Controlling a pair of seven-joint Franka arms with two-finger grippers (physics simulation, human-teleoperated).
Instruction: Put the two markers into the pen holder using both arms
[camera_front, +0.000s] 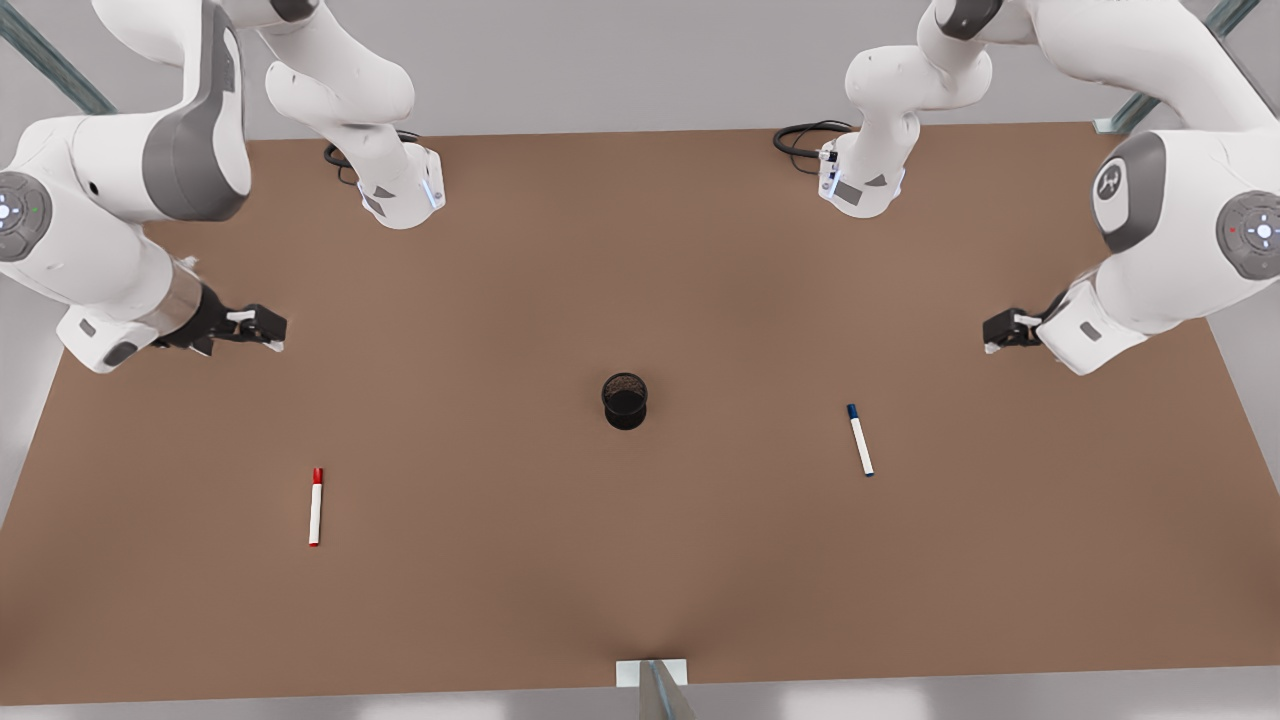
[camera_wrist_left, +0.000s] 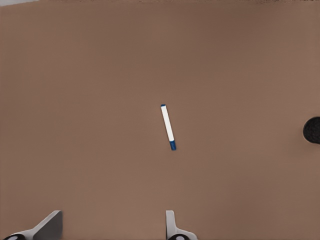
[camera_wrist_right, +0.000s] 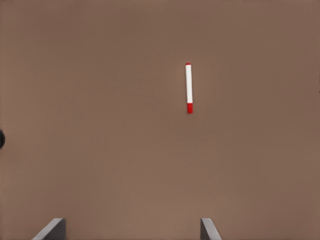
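Front view: nothing picked yet, both markers on table

Front view shows the holder upright mid-table, w/ nothing sticking out of it. Red marker lies flat well off toward front view's left; blue marker lies flat, slightly slanted, well off toward front view's right. Neither touches the holder or a gripper.

Left gripper sits at front view's right, up from the blue marker and well apart from it. Left wrist view has that marker ahead of the fingertips, which stand wide apart w/ nothing between them; holder rim peeks in at the frame edge.

Right gripper sits at front view's left, up from the red marker, also well apart. Right wrist view: red marker ahead, fingertips spread wide, empty.

Progress, by my read: zero of two markers placed. Left to do for each arm: reach over its marker, come down, close on the barrel, lift, carry to the holder, tip it upright and drop it in. Holder is small, so both arms arriving together may crowd.
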